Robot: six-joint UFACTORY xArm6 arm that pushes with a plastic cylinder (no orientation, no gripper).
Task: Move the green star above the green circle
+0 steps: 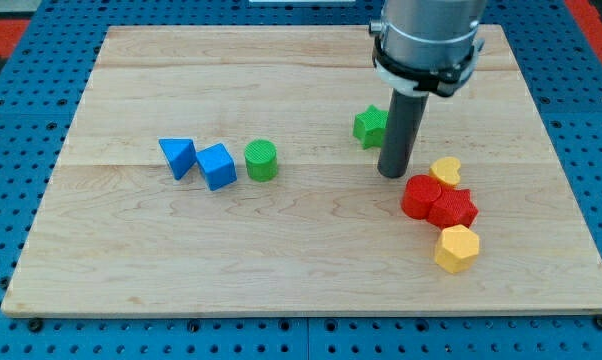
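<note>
One green star (371, 126) sits on the counter (131, 270), well right of the green circle (261, 160). No jaws here, only my tip (392, 174), just below-right of the star. I judge the approach underway; next, push the star left, ending above the circle.

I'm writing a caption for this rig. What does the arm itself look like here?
The arm shows as a wide, smooth grey cylinder with a black band and a pale ring at its base. From it hangs a straight, dark grey round rod, plain and unmarked, ending in my tip. No cables show.
</note>
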